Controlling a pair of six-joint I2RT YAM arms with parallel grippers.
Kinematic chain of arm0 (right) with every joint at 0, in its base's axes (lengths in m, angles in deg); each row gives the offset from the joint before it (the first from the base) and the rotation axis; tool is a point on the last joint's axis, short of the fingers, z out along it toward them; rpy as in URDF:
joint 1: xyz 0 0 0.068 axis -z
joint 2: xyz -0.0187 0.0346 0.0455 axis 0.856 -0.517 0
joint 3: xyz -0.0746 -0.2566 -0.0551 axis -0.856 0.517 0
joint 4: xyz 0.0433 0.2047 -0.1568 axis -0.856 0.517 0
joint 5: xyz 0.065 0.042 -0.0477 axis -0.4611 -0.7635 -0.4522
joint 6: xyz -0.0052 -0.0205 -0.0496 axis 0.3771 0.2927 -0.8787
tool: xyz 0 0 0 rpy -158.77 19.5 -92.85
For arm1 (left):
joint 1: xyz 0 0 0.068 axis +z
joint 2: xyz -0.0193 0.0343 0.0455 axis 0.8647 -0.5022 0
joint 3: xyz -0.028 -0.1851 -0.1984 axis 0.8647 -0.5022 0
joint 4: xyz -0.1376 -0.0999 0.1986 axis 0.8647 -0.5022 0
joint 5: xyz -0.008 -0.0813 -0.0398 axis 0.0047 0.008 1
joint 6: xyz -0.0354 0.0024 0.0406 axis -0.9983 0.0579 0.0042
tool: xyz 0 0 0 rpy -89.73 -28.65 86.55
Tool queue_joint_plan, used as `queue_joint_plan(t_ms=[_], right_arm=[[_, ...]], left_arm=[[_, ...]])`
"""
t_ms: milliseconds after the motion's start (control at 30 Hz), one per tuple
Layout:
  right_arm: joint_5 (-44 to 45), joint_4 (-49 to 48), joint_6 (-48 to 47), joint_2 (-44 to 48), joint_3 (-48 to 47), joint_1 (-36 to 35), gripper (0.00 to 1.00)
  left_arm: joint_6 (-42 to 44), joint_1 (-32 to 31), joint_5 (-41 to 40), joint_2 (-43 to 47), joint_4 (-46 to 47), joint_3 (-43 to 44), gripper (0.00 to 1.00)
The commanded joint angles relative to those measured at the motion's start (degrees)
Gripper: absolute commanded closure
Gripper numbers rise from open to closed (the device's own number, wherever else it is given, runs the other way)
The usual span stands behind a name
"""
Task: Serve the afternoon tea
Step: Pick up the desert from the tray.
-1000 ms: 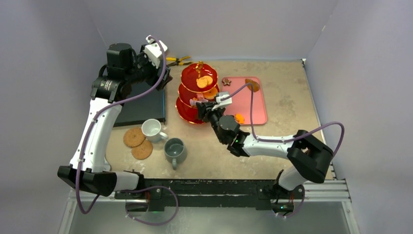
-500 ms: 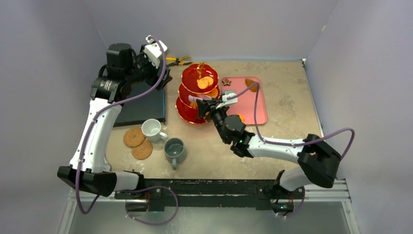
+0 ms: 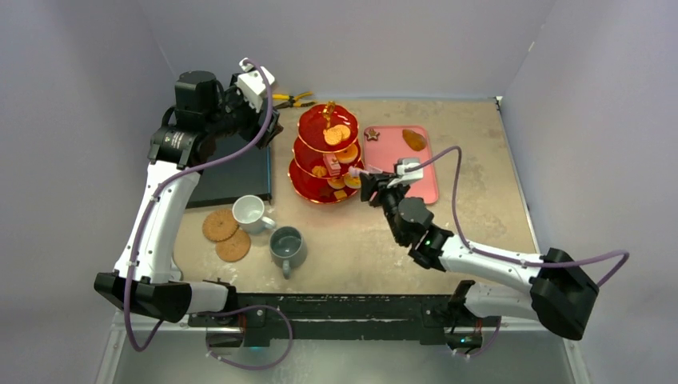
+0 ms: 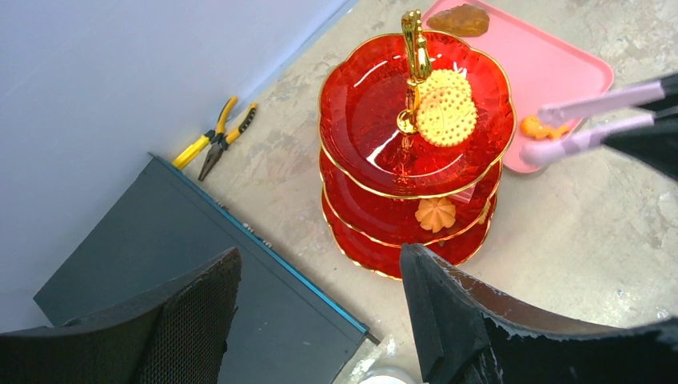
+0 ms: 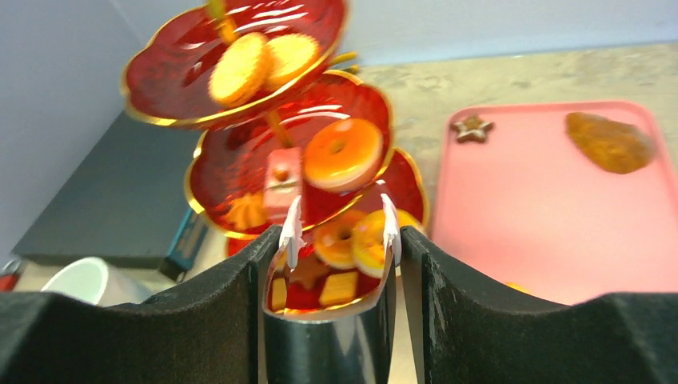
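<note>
Right jaws grip tongs [image 5: 329,324], empty tips just beside the 3-tier stand [image 5: 236,164].

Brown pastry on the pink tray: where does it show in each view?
Top external: brown pastry at the pink tray's far end, right of centre.
Left wrist: top edge, right of centre.
Right wrist: upper right.
Shared landmark: red three-tier stand, left of the tray everywhere.

Two mugs [image 3: 249,211], two coasters [image 3: 220,226] — one stand [image 3: 314,126], one tray [image 3: 422,174].
</note>
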Motion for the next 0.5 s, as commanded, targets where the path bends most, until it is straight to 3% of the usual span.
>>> queue_joint_plan(t_ms=[0, 233, 467], right_arm=[[-1.12, 0.90, -0.03, 3.16, 0.03, 7.02, 0.44], [-6.32, -3.15, -4.12, -3.13, -4.54, 17.29, 0.43], [-10.47, -11.04, -6.38, -20.88, -14.16, 25.28, 0.44]], left_arm=[[-0.24, 0.23, 0.89, 0.92, 0.50, 1.73, 0.28], [-0.19, 0.25, 0.81, 0.70, 0.28, 1.61, 0.28], [-1.02, 0.22, 1.24, -0.01, 0.50, 1.38, 0.28]])
